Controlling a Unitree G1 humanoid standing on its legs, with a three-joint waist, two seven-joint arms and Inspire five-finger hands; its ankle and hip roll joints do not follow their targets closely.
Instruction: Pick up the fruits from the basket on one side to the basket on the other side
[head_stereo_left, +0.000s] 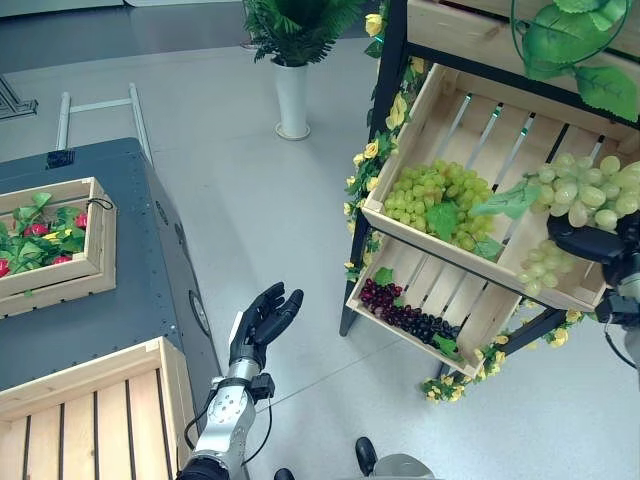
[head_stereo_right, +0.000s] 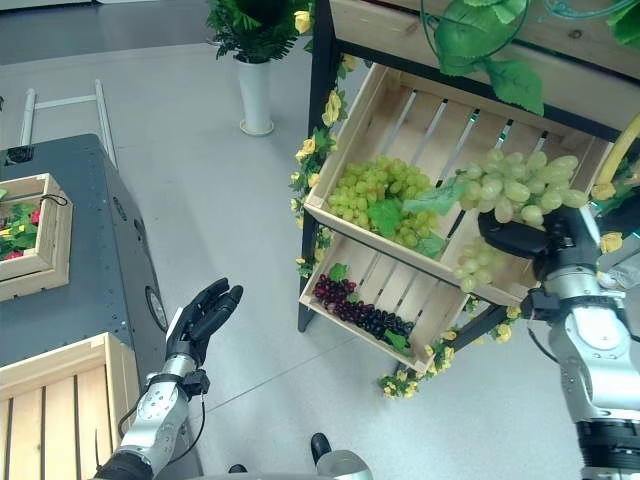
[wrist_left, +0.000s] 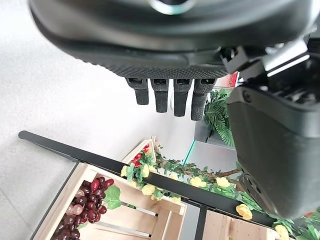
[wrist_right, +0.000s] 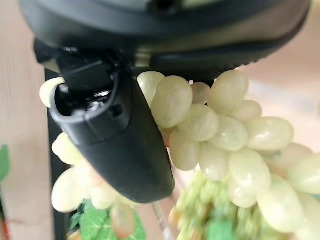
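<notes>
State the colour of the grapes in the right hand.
Pale green grapes, clearest in the right wrist view, held by the right hand.

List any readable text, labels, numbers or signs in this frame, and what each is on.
None can be read.
Wooden crates on the stand: bare wood.
Pale green grapes in the right hand: no tag.
Left hand, open over the floor: no marking.
Red patch past the left hand's fingers: too blurred to read.

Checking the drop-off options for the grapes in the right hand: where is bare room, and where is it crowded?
The slatted crate nearest the left hand is bare. The crate behind it holds flowers. In the upper shelf crate, slats behind the green grapes are free; its front is crowded. The right hand holds its pale green grapes there.
</notes>
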